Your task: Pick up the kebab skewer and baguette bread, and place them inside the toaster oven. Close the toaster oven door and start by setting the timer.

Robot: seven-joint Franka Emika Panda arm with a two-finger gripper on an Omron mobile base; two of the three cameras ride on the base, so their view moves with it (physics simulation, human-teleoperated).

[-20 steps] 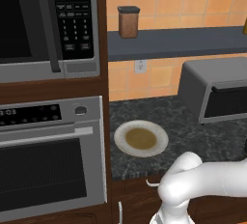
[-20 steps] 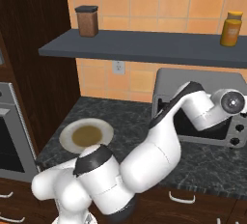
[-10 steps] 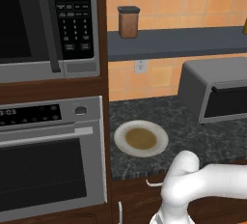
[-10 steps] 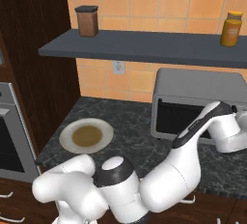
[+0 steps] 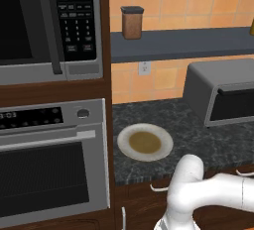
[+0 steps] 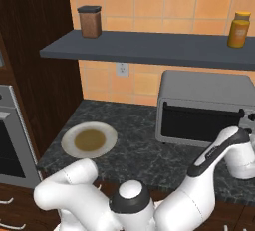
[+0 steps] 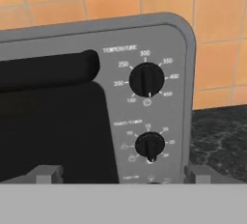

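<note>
Orange tiles are backing the dark worktop (image 6: 139, 150) where the toaster oven (image 6: 204, 108) is sitting, its door (image 7: 53, 131) shut. I'm holding my hand (image 7: 123, 174) wide open and empty before the timer knob (image 7: 150, 145), midway down the oven's right panel: small, stiff, probably slick, best pinched across its ridge.

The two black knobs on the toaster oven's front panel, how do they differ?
The temperature knob sits above the timer knob and looks larger. The temperature knob is ringed by numbers up to 450, while the timer knob has smaller numbers plus little icons. Both are black and round with a pointer aimed roughly downward, on the toaster oven.
</note>
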